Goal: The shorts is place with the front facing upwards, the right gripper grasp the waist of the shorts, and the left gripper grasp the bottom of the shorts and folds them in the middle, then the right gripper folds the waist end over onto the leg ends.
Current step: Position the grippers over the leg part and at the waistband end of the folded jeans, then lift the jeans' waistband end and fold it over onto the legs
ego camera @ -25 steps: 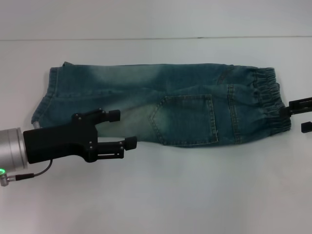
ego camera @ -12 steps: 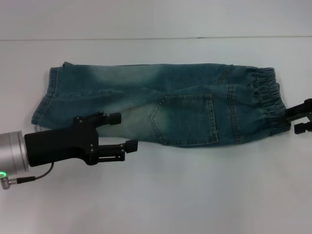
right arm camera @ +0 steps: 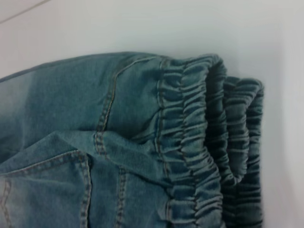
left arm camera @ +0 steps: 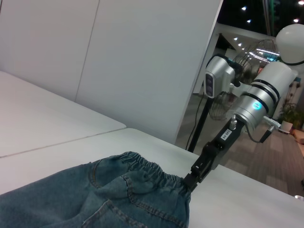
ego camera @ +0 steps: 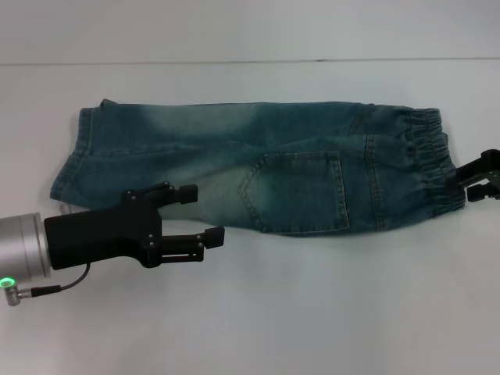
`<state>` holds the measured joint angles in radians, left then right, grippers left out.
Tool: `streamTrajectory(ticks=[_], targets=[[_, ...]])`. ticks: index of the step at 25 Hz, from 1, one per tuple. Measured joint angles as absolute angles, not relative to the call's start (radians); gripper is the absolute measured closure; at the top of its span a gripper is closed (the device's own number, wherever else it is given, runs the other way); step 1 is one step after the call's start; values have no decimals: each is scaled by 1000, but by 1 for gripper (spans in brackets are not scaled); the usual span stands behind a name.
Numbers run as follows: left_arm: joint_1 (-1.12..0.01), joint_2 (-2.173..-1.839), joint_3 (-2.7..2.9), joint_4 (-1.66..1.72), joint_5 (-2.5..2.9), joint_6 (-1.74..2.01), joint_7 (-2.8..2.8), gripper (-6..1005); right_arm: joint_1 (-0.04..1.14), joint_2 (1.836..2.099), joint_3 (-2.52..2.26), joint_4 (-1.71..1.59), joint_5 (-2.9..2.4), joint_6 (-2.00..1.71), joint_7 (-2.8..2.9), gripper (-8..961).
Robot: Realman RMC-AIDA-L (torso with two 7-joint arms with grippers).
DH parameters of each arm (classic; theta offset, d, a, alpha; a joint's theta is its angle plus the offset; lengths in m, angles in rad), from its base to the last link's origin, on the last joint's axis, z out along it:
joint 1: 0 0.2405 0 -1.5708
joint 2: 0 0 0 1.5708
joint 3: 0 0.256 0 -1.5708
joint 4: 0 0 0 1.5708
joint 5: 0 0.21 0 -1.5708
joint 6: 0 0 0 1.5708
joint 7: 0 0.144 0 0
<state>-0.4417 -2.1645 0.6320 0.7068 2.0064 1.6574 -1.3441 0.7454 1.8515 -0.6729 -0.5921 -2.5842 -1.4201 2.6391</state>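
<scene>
The blue denim shorts (ego camera: 266, 172) lie flat on the white table, folded lengthwise, with a back pocket (ego camera: 301, 191) facing up. The elastic waist (ego camera: 430, 156) is at the right and the leg ends (ego camera: 74, 156) at the left. My left gripper (ego camera: 200, 212) is open over the near edge of the leg half and holds nothing. At the right edge, my right gripper (ego camera: 471, 183) is closing, its fingertips right at the waistband's near corner. The left wrist view shows that gripper (left arm camera: 192, 179) touching the waistband (left arm camera: 152, 173). The right wrist view shows the gathered waistband (right arm camera: 199, 142).
The white tabletop (ego camera: 312, 312) stretches around the shorts, with a seam line (ego camera: 250, 61) at the back. A white wall panel (left arm camera: 142, 61) stands beyond the table's far side in the left wrist view.
My left gripper has shifted slightly right and toward the near side. The right gripper has tilted, and its two fingers now sit closer together at the waistband.
</scene>
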Motion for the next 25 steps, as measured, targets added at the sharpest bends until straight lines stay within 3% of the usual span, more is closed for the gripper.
streamTrajectory(ticks=[9,22,25], targets=[[-442,-2164,632,696,2007,1654,-1335,64,752,1851,-685,-592,-2585,-1388,2636,471],[-436,-2164,632,695,2008,1652,-1333,63,763,1885,-687,-594,-2578,-1382,2536,532],[-436,-2164,632,695,2008,1652,-1333,64,762,1883,-684,-594,-2577,-1385,2532,653]])
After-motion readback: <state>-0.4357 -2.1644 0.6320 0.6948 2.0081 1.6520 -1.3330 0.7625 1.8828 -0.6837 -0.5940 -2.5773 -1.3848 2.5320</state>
